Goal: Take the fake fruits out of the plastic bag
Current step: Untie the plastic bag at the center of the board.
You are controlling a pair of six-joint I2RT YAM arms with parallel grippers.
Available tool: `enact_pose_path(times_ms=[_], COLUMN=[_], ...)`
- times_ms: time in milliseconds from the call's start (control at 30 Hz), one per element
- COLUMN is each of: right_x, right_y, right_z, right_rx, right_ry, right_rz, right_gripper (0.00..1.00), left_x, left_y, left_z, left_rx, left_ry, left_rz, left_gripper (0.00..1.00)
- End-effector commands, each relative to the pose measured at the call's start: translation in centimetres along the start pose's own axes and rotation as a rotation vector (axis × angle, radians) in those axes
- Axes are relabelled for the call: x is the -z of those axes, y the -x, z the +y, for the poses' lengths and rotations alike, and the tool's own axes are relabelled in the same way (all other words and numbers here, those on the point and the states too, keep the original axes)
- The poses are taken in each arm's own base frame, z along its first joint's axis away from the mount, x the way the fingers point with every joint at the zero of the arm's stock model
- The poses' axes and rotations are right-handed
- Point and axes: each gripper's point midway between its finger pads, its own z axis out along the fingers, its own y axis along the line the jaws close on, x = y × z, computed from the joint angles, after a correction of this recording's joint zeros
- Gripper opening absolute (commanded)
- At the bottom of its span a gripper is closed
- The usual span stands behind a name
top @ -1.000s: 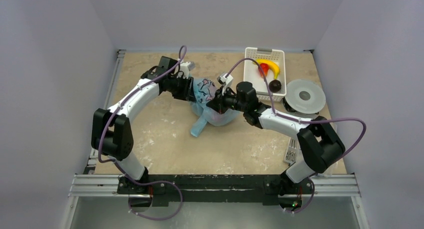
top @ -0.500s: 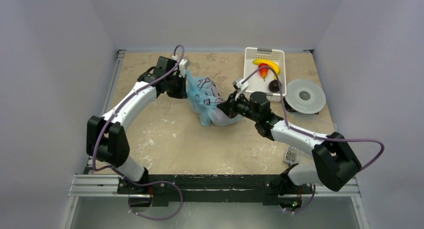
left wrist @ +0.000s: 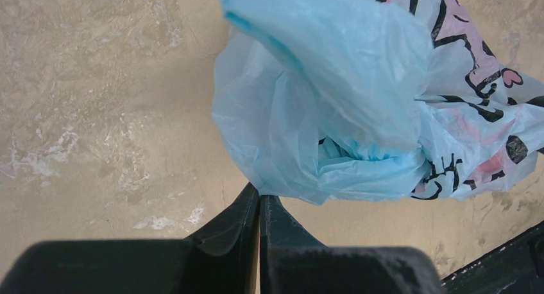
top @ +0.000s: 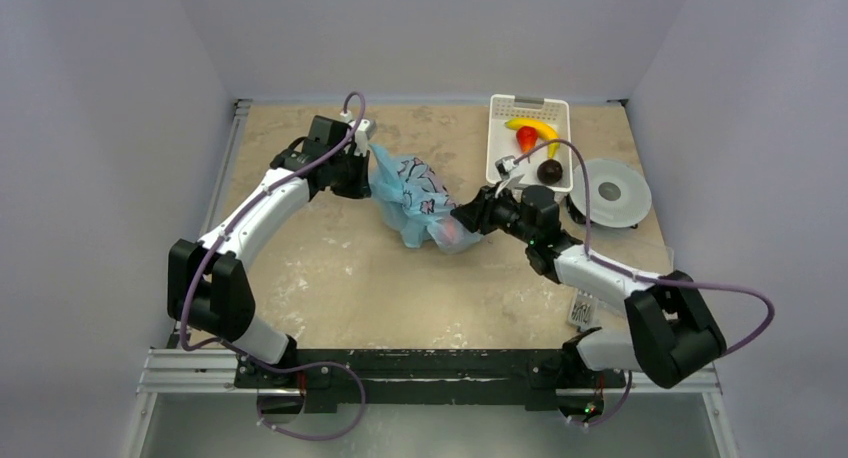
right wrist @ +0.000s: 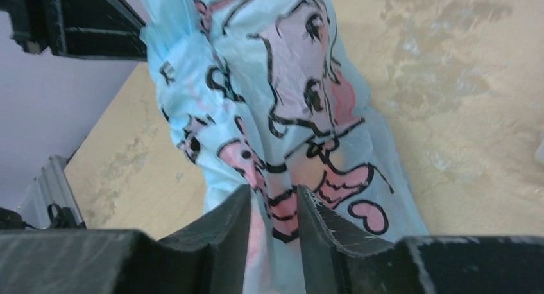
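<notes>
Bag point(top: 410, 193) held by the left arm over mid-desk point(top: 330, 268), fruit inside.
Left jaws pinched tight on the bag's far-left edge. Right jaws opening around printed film at its near-right end. Reddish fruit point(top: 452, 236) shows through the film by the right jaws. Can't tell if bag touches desk.

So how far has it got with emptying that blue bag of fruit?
Early days, it seems. Done: no fruit lies out beside the plastic bag; whether anything in the white basket came from it, I cannot tell. In hand: the left gripper pinches the bag, while the right gripper is opening at its other end. Left: a reddish fruit shows through the plastic, not yet out.
</notes>
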Motion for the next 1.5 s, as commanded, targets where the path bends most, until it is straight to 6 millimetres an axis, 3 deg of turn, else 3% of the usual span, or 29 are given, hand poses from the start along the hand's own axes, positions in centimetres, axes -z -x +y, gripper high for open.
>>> enact_pose_path(times_ms=[0,167,300,433,600,767,900,1067,1167,1300,1467], right_x=[0.6,0.2,-0.9,-1.5,-2.8,-4.1,-4.3,-4.6,-5.8,-6.7,-6.3], right_y=[3.8,4.7,5.5,5.6,2.6,0.7,1.1,0.0,0.1,-0.1,-0.4], right_z=[0.4,3.0,4.8,7.1,9.4,9.7,10.0,8.2,6.8,5.3,4.8], right_rx=[0.180,0.361,0.358,0.096,-0.300,-0.451,-0.445,-0.465,-0.349,-0.176,-0.130], right_ry=[-0.149,-0.270,-0.334,-0.340,-0.293,-0.369,-0.399,-0.513,-0.573,-0.676,-0.710], right_rz=[-0.020,0.016,0.024,-0.002,0.058,0.095,0.061,0.061,0.062,0.109,0.093], right_gripper=[0.41,0.69,0.75,0.76,0.76,0.80,0.84,0.84,0.83,0.77,0.63], left_x=[1.2,1.3,1.2,1.2,0.9,0.6,0.3,0.6,0.8,1.2,1.5], left_y=[1.6,1.6,1.5,1.6,1.4,1.4,1.2,1.6,1.9,2.1,2.2], left_z=[-0.8,-0.8,-0.8,-0.8,-0.7,-0.8,-1.0,-1.7,-2.0,-2.3,-2.1], left_rx=[-0.015,0.001,0.004,0.003,0.007,0.011,0.015,0.023,0.026,0.027,0.020], left_ry=[-0.037,-0.037,-0.035,-0.033,-0.031,-0.040,-0.053,-0.085,-0.099,-0.112,-0.097], left_rz=[-0.069,-0.057,-0.052,-0.049,-0.032,-0.017,-0.004,-0.014,-0.022,-0.032,-0.043], left_gripper=[0.00,0.00,0.00,0.00,0.00,0.00,0.00,0.00,0.00,0.00,0.00])
